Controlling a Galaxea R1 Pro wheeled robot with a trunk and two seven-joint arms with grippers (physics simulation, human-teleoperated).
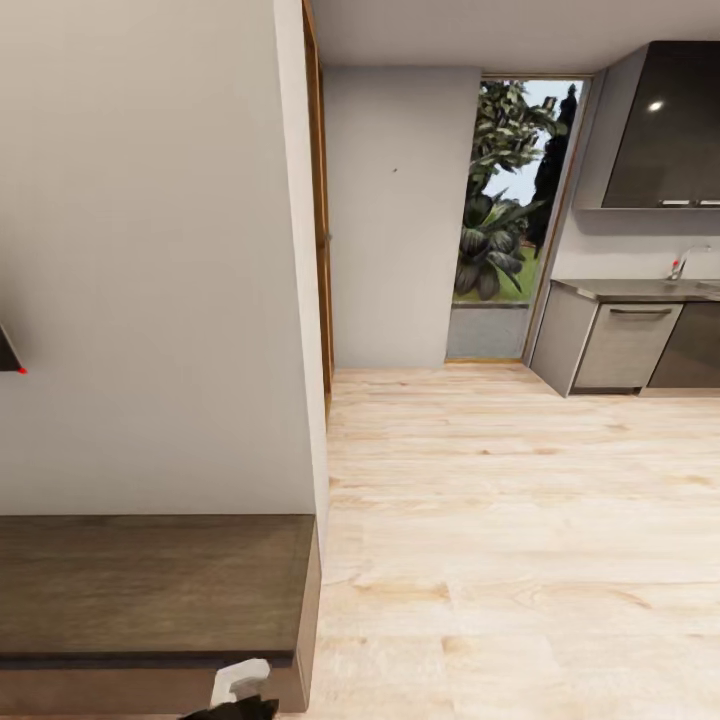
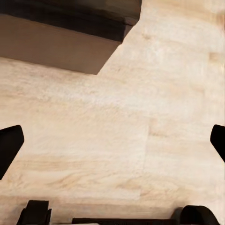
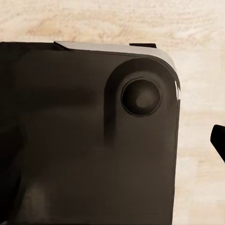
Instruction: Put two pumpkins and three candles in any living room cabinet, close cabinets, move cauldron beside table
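No pumpkins, candles or cauldron are being shown, so progress cannot be judged; the robot is probably being driven between spots. The cabinet (image 1: 150,580) is being seen low at the robot's left, and its corner (image 2: 93,28) lies well beyond the left gripper (image 2: 112,140), whose fingers are being held wide apart over bare floor (image 2: 140,117), holding nothing. The right gripper's spread cannot be told

Pale wood floor (image 1: 520,520); white wall (image 1: 150,250); glass door (image 1: 510,210) onto plants; grey kitchen units (image 1: 625,340), faucet (image 1: 685,262).
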